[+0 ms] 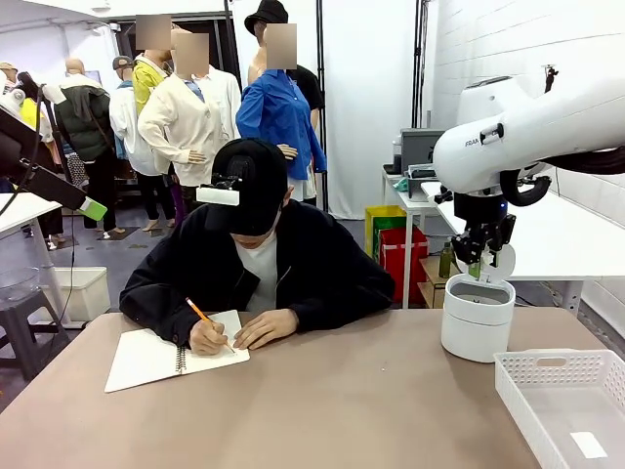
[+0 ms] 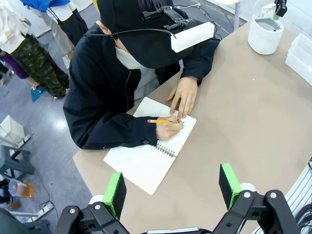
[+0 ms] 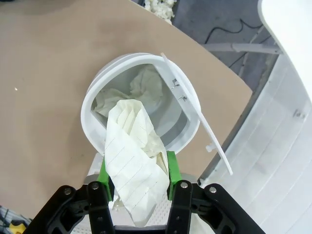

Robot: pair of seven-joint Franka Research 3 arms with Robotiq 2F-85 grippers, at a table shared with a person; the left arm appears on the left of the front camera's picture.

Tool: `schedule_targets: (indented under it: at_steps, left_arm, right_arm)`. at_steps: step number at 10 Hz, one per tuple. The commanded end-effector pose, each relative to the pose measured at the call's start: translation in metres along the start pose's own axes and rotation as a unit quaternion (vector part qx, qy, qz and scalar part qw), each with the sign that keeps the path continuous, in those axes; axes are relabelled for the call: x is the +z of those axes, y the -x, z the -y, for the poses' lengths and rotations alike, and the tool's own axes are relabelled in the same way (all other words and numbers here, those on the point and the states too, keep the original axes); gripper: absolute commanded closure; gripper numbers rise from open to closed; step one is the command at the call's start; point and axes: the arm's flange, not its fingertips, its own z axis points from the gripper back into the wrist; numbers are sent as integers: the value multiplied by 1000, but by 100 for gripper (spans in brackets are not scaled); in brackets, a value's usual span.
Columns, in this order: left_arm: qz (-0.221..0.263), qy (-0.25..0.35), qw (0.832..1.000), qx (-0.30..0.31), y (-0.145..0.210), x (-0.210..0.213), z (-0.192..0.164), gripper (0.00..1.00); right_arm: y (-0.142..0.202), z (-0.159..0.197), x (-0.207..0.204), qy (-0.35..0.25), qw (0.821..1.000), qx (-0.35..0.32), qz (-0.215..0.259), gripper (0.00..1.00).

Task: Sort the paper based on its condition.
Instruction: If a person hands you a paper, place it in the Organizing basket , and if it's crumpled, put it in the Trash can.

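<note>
A crumpled, creased lined white paper [image 3: 132, 163] hangs between the green pads of my right gripper [image 3: 136, 171], which is shut on it. It is directly over the open white round bin [image 3: 92, 100], its upper end reaching past the rim. More crumpled paper [image 3: 146, 87] lies inside the bin. In the front view my right gripper [image 1: 479, 262] hovers just above the bin [image 1: 478, 322] at the table's right. My left gripper [image 2: 173, 187] is open and empty, high above the table's left part.
A person across the table writes with an orange pencil [image 1: 201, 315] in a white spiral notebook [image 1: 146, 360], seen also from above [image 2: 146, 163]. A white slotted basket [image 1: 566, 401] stands at the front right, holding a small white piece [image 1: 589, 445].
</note>
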Motion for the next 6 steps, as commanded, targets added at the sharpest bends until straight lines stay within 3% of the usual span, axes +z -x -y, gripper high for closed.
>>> schedule_targets:
  at_steps: [1, 4, 6]
  left_arm:
    - [7, 1, 1000, 2, -1, -1, 0, 0]
    - [7, 1, 1000, 2, -1, -1, 0, 0]
    - [7, 1, 1000, 2, -1, -1, 0, 0]
  right_arm:
    - [1, -3, 3, -1, 1000, 8, -1, 50]
    - [0, -1, 0, -1, 1000, -3, 2, 0]
    - [0, -2, 1, -2, 1000, -3, -1, 0]
